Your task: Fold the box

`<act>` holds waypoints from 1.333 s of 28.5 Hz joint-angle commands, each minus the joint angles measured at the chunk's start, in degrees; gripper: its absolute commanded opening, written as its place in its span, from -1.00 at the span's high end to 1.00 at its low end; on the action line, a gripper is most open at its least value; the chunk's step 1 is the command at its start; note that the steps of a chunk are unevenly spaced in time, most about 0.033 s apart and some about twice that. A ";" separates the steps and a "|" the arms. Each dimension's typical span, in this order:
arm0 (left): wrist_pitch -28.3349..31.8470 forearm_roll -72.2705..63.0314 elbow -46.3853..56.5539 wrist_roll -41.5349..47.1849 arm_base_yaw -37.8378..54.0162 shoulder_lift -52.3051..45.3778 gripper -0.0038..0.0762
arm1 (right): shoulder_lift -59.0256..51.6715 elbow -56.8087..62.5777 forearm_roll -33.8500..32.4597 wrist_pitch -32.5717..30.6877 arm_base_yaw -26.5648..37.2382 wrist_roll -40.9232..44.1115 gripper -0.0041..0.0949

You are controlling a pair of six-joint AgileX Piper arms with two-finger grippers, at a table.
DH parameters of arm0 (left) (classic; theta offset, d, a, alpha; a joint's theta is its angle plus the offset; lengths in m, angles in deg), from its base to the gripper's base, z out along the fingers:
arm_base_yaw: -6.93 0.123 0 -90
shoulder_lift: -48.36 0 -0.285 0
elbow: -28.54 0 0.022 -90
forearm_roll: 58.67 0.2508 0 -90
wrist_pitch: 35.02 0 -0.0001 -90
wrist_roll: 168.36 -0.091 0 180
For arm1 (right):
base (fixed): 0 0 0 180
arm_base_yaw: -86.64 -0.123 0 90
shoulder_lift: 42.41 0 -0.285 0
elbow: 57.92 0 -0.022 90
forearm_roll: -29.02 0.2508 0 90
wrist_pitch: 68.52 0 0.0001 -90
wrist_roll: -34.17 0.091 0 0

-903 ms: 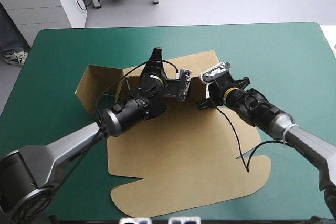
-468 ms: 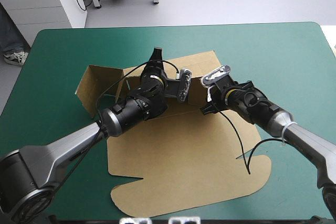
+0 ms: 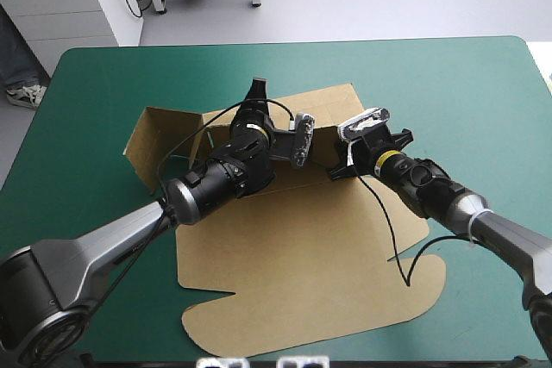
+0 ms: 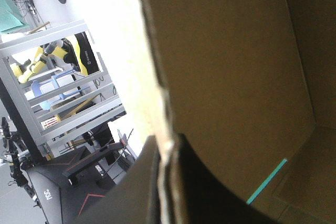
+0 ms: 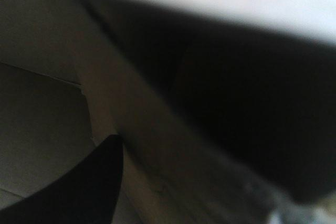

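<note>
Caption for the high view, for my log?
Left hand and right hand at the raised far walls of the box; its lid lies flat on the table.

Box (image 3: 293, 273): centre of the surface (image 3: 483, 84); flat panels toward near edge, raised walls toward far-left corner. Left gripper (image 3: 255, 96): at far wall, board between jaws. Right gripper (image 3: 347, 161): just beside it, rightward.

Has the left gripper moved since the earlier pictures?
No. The left gripper sits at the same spot on the box's raised back wall, as far from the table's far edge as before.
</note>
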 commanded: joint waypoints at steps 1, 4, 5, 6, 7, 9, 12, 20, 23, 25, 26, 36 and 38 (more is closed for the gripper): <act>-3.99 -6.14 0.11 -0.79 -0.24 -1.08 0.92 | -2.00 0.39 0.25 8.20 0.38 0.04 0.20; -3.99 -6.14 0.11 -0.79 -0.24 -1.08 0.92 | -1.94 0.79 0.37 8.92 0.85 -0.03 0.72; -3.99 -6.14 0.11 -0.79 -0.24 -1.08 0.92 | -1.94 0.79 0.37 9.03 0.85 -0.24 0.89; -3.99 -6.14 0.11 -0.79 -0.24 -1.08 0.92 | -1.94 0.79 0.91 9.35 0.96 -0.24 0.94; -3.99 -6.14 0.11 -0.79 -0.24 -1.08 0.92 | -1.94 0.79 1.47 9.35 0.96 -0.24 0.95; -3.99 -6.14 0.11 -0.41 -0.24 -1.08 0.92 | -1.94 0.79 1.47 9.35 0.96 -0.24 0.96; -4.27 -6.14 0.11 -0.14 -0.24 -1.08 0.91 | -1.94 0.79 1.47 9.35 0.96 -0.24 0.95; -6.69 -10.49 0.11 -0.83 -0.24 -1.08 0.13 | -1.94 0.79 1.36 9.10 0.96 -0.24 0.96; -6.57 -11.82 0.11 1.37 -0.24 -1.08 -0.21 | -1.94 0.79 1.36 8.44 0.96 -0.45 0.96; -6.45 -11.24 -0.02 4.54 -0.36 -1.20 -0.24 | -1.94 0.79 1.36 8.32 0.96 -0.45 0.96; -6.88 -10.95 -0.27 6.90 -0.58 -1.53 -0.24 | -1.94 0.79 1.36 8.32 0.96 -0.45 0.96; -7.67 -9.79 -1.99 8.92 -5.77 -7.82 -0.23 | -1.94 0.79 1.58 8.16 1.93 -0.16 0.95; -8.73 -9.27 -1.99 10.03 -6.41 -8.95 -0.20 | -1.94 0.79 1.88 8.07 1.93 -0.16 0.95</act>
